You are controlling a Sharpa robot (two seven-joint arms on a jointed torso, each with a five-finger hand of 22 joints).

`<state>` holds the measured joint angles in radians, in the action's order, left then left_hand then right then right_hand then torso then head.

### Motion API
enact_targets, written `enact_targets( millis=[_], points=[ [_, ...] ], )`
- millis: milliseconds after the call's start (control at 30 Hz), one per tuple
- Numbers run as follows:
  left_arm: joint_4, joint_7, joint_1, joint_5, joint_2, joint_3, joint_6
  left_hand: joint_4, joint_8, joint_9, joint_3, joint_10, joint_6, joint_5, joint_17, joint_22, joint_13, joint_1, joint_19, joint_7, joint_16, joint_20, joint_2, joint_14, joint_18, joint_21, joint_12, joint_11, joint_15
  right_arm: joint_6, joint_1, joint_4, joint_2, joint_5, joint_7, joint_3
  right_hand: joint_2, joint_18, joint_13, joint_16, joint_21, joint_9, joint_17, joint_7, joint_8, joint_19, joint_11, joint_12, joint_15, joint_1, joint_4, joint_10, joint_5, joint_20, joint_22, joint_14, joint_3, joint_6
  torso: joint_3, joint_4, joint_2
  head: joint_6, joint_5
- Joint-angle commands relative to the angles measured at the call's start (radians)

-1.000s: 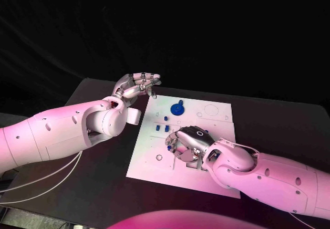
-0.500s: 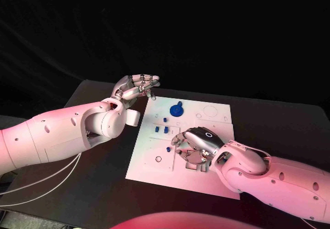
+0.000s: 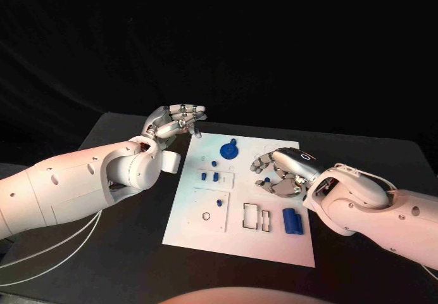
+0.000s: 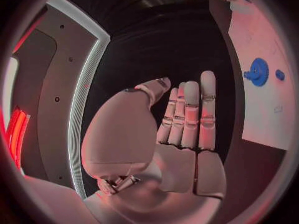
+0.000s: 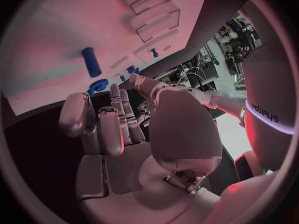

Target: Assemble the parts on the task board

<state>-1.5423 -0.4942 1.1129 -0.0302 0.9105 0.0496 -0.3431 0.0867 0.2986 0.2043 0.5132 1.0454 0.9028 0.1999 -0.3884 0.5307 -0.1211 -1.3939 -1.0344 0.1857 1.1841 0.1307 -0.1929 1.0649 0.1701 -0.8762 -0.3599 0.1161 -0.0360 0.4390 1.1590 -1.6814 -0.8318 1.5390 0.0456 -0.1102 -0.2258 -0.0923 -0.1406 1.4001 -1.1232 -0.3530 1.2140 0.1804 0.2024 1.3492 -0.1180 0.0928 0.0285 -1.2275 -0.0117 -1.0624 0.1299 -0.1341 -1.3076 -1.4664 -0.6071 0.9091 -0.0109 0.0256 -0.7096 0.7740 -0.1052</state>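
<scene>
- Your right hand (image 3: 285, 170) hovered over the task board (image 3: 239, 239), fingers curled, holding nothing.
- Your left hand (image 3: 176, 119) hung beyond the board's far-left corner, fingers together, empty.
- A blue part (image 3: 291, 220) lay on the board near your right arm.

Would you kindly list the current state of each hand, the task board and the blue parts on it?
left hand: raised past the board's far left corner, fingers curled, holding nothing visible.
right hand: above the board's right side, fingers curled, nothing visibly held.
task board: flat on the table.
blue gear: lying on the board.
blue block: lying on the board.

Both robot hands (image 3: 176, 120) (image 3: 283, 171) raised, fingers curled.
</scene>
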Motion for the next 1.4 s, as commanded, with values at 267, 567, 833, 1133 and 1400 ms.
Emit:
enact_targets(
  millis=[267,567,833,1133,1400],
  points=[
    [0.0,-0.003,0.0,-0.004,-0.002,-0.001,0.019,-0.006,0.002,-0.001,0.0,-0.005,-0.004,0.003,0.002,-0.001,-0.001,-0.009,0.006,0.001,-0.007,-0.002,-0.002,-0.006,0.014,0.004,-0.005,-0.001,-0.002,-0.167,0.015,0.014,-0.023,0.023,0.006,0.0,-0.021,-0.009,0.011,0.0,0.017,0.003,0.003,-0.003,-0.011,-0.006,0.0,-0.006,0.005,-0.001,0.002,0.019,0.011,0.0,-0.015,-0.027,0.042,-0.009,0.001,-0.0002,0.0,-0.005,0.015],
    [-0.001,-0.001,-0.001,-0.004,-0.002,-0.001,0.02,-0.007,0.002,-0.001,0.001,-0.006,-0.003,0.003,0.002,-0.001,-0.001,-0.01,0.006,0.001,-0.007,-0.002,-0.001,-0.006,0.014,0.004,-0.006,-0.001,-0.002,-0.167,0.014,0.026,-0.025,0.062,0.045,0.0,0.013,-0.01,0.018,-0.007,0.026,0.002,-0.012,-0.003,-0.011,-0.005,0.002,0.002,0.003,-0.018,0.013,0.015,-0.039,0.002,-0.011,-0.023,0.053,0.002,-0.0012,0.0028,-0.001,-0.002,0.022],
    [-0.001,0.0,-0.002,-0.004,0.0,-0.001,0.02,-0.008,0.002,-0.001,0.001,-0.007,-0.003,0.003,0.002,-0.001,-0.001,-0.01,0.006,0.001,-0.007,-0.002,-0.002,-0.007,0.014,0.004,-0.006,-0.001,-0.002,-0.115,0.013,0.033,-0.018,0.069,0.072,0.0,0.049,-0.009,0.025,-0.007,0.026,0.001,-0.015,-0.003,-0.007,0.0,0.002,0.012,0.002,-0.041,0.02,0.0,-0.066,0.003,-0.012,-0.024,0.035,0.021,-0.0008,0.0027,-0.001,-0.002,0.023],
    [-0.002,0.001,-0.002,-0.004,0.001,-0.001,0.02,-0.008,0.002,-0.001,0.001,-0.007,-0.003,0.003,0.002,-0.001,-0.001,-0.01,0.006,0.001,-0.007,-0.002,-0.002,-0.007,0.014,0.004,-0.006,-0.001,-0.002,-0.106,0.01,0.034,-0.011,0.072,0.076,-0.001,0.064,-0.005,0.026,0.0,0.005,-0.005,-0.005,-0.01,0.006,0.013,0.012,0.036,-0.005,-0.059,0.018,-0.047,-0.072,0.007,-0.025,-0.028,0.009,0.055,-0.0007,0.002,-0.001,-0.002,0.023],
    [-0.002,0.001,-0.002,-0.004,0.002,-0.001,0.02,-0.008,0.003,-0.001,0.001,-0.009,-0.004,0.002,0.003,-0.001,-0.002,-0.01,0.007,0.001,-0.007,-0.002,-0.001,-0.007,0.014,0.004,-0.007,-0.001,-0.002,-0.126,0.007,0.036,-0.008,0.076,0.08,-0.001,0.068,0.0,0.015,0.005,-0.019,-0.015,0.002,-0.026,0.025,0.027,0.033,0.07,-0.021,-0.068,0.015,-0.116,-0.074,0.021,-0.04,-0.031,0.001,0.092,-0.0002,0.002,-0.001,0.0,0.022]
  ],
)
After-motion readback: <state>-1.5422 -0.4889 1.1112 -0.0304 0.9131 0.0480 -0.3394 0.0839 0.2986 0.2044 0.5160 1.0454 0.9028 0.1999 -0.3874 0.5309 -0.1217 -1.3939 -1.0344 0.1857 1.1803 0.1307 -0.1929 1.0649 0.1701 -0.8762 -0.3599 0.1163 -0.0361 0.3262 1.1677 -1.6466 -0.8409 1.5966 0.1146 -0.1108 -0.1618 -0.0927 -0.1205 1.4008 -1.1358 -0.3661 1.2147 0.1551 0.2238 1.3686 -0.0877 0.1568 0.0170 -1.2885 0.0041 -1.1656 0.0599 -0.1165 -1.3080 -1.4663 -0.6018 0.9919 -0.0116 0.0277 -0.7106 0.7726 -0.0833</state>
